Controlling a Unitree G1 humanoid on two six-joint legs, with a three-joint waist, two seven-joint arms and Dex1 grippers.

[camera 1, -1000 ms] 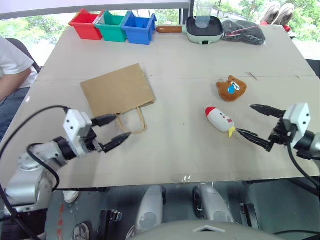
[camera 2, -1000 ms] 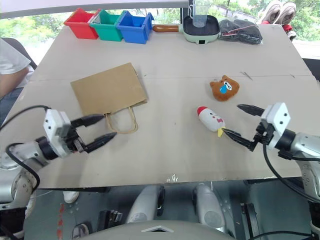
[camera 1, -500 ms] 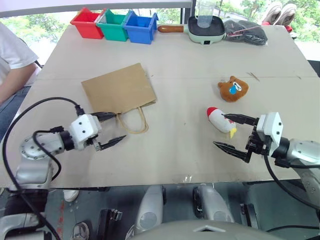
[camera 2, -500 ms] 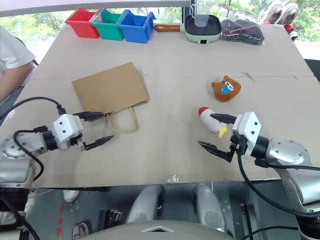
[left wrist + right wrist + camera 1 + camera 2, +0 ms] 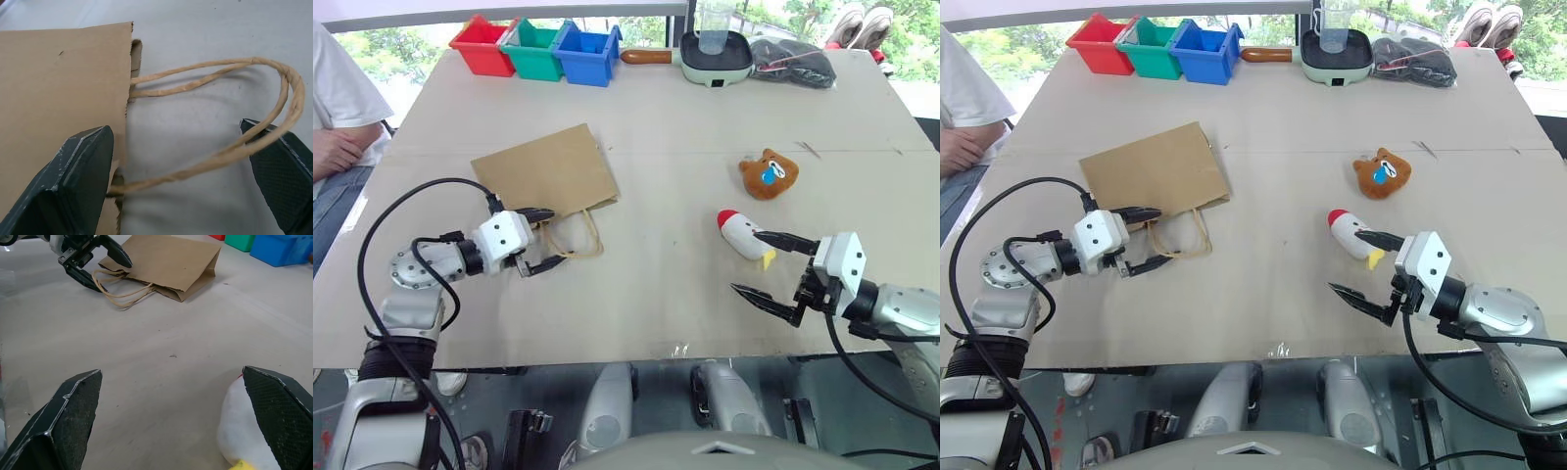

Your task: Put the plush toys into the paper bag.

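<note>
Nearest you, your right gripper [image 5: 770, 266] hovers with its two black fingers spread wide, the upper one just beside the yellow end of the white plush rocket with a red tip [image 5: 742, 234]. Your left gripper [image 5: 542, 239], fingers apart, straddles the twisted loop handles [image 5: 574, 235] of the flat brown kraft paper bag [image 5: 546, 173]. Farther out, beyond the rocket, the brown plush bear head with a blue face mark [image 5: 767, 173] lies on the pale table [image 5: 666, 127].

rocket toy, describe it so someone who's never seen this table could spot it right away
Start from the big table and look at the near right part, in front of the brown bear. The rocket lies there on its side, beside the right tool. It alone is white, with a red tip and a yellow end.
</note>
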